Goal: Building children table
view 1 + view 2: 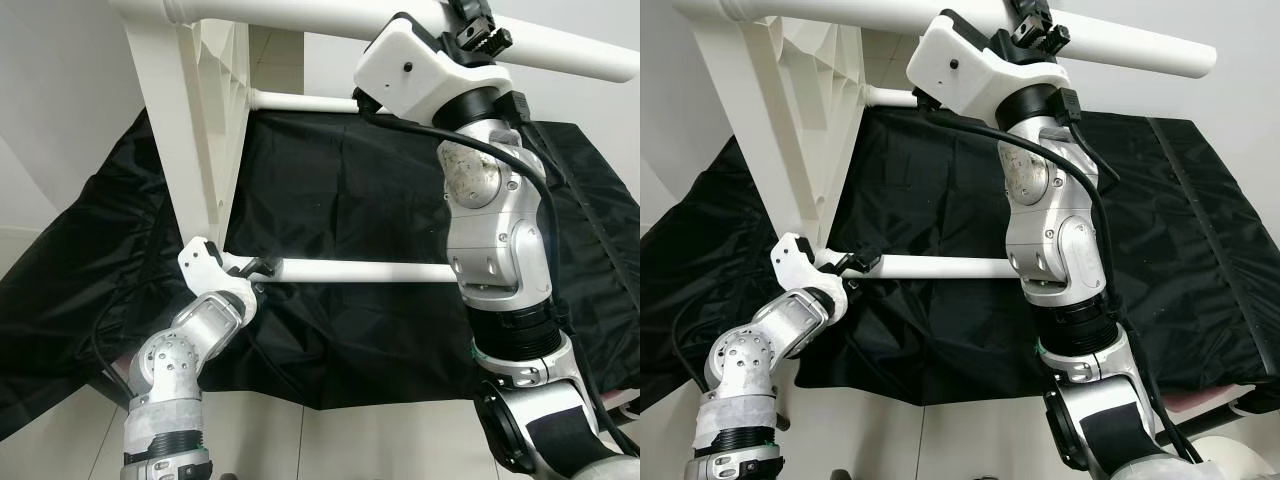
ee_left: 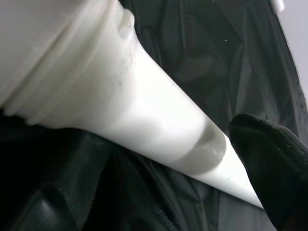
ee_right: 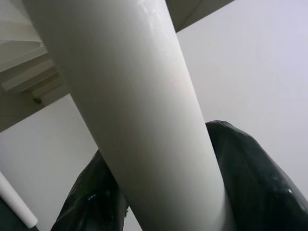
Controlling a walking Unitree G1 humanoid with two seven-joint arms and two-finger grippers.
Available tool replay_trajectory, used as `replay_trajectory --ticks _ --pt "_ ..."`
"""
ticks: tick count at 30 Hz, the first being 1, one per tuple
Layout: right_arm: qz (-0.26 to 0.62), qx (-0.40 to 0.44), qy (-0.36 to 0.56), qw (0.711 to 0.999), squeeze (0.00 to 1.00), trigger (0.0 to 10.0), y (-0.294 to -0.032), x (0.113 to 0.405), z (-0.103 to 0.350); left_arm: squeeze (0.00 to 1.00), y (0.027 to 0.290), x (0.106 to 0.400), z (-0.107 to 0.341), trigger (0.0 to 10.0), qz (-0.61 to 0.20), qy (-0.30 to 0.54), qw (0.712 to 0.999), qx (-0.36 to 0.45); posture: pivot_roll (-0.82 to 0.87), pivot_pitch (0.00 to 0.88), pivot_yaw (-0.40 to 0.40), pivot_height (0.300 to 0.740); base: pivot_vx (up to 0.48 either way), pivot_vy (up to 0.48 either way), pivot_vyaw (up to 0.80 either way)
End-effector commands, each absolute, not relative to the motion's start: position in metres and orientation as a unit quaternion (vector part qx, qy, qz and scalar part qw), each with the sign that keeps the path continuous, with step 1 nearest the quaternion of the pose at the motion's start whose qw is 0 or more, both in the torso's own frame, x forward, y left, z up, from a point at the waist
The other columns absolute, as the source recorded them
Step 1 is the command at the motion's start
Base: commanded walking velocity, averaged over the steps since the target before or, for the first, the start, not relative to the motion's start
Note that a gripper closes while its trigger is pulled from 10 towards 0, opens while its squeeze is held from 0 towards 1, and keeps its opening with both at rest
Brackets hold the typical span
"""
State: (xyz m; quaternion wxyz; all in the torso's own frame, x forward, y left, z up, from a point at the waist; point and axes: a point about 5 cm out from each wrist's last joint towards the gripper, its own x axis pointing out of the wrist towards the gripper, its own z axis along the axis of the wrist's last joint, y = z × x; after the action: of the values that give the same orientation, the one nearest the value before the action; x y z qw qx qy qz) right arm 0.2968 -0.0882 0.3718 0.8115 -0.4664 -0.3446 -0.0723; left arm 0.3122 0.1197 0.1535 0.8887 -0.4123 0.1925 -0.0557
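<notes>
A white plastic children's table lies tipped on its side, its ribbed top (image 1: pixel 190 130) at the left and its round legs pointing right. My left gripper (image 1: pixel 262 268) is open at the lower leg (image 1: pixel 360 270) close to where it joins the top. In the left wrist view that leg (image 2: pixel 144 120) runs past one black finger (image 2: pixel 274 163). High up, my right gripper (image 1: pixel 482 32) is shut on the upper leg (image 1: pixel 300 15). In the right wrist view this leg (image 3: pixel 139 110) sits between both black fingers (image 3: pixel 255 178).
A black cloth (image 1: pixel 350 190) covers the surface behind and under the table and hangs over its front edge. A third leg (image 1: pixel 300 100) runs along the back. Pale tiled floor (image 1: pixel 330 440) lies below, with white walls around.
</notes>
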Motion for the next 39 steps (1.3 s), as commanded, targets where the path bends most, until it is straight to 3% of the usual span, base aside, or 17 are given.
replay_trajectory --ticks 1,4,6,12,13,14,15,23,28,39 --pt "-0.054 -0.372 -0.337 0.863 0.00 0.0 -0.092 0.295 0.371 0.00 0.098 0.314 0.149 10.0 -0.084 0.220 0.882 -0.409 -0.04 0.112 0.037 0.740 0.000 0.000 0.00" --pt "-0.057 -0.366 -0.333 0.867 0.00 0.0 -0.094 0.295 0.373 0.00 0.094 0.316 0.151 10.0 -0.088 0.218 0.883 -0.407 -0.04 0.112 0.037 0.740 0.000 0.000 0.00" --pt "-0.066 -0.314 -0.320 0.891 0.00 0.0 -0.103 0.301 0.381 0.00 0.077 0.327 0.160 10.0 -0.087 0.210 0.886 -0.405 -0.05 0.113 0.037 0.740 0.000 0.000 0.00" --pt "-0.074 -0.300 -0.318 0.896 0.00 0.0 -0.111 0.303 0.389 0.00 0.066 0.333 0.167 10.0 -0.088 0.201 0.884 -0.412 -0.05 0.113 0.037 0.740 0.000 0.000 0.00" --pt "-0.078 -0.303 -0.318 0.895 0.00 0.0 -0.114 0.303 0.393 0.00 0.060 0.335 0.172 5.3 -0.097 0.194 0.881 -0.420 -0.06 0.120 0.028 0.740 0.000 0.000 0.00" --pt "-0.078 -0.303 -0.318 0.895 0.00 0.0 -0.114 0.303 0.393 0.00 0.060 0.335 0.172 5.3 -0.097 0.194 0.881 -0.420 -0.06 0.120 0.028 0.740 0.000 0.000 0.00" --pt "-0.080 -0.299 -0.321 0.895 0.00 0.0 -0.118 0.301 0.398 0.00 0.055 0.337 0.180 0.0 -0.097 0.174 0.879 -0.434 -0.07 0.127 0.028 0.740 0.000 0.000 0.00" --pt "-0.083 -0.284 -0.325 0.898 0.00 0.0 -0.126 0.299 0.410 0.00 0.060 0.337 0.197 0.0 -0.099 0.121 0.881 -0.446 -0.07 0.135 0.024 0.740 0.000 0.000 0.00" --pt "-0.110 -0.270 -0.339 0.894 0.00 0.0 -0.155 0.289 0.425 0.00 0.092 0.335 0.236 0.0 -0.114 -0.004 0.893 -0.434 -0.07 0.134 0.005 0.740 0.000 0.000 0.00" --pt "-0.169 -0.265 -0.374 0.872 0.00 0.0 -0.192 0.268 0.438 0.00 0.151 0.338 0.323 0.0 -0.136 -0.186 0.907 -0.353 -0.06 0.135 -0.002 0.740 0.000 0.000 0.00"
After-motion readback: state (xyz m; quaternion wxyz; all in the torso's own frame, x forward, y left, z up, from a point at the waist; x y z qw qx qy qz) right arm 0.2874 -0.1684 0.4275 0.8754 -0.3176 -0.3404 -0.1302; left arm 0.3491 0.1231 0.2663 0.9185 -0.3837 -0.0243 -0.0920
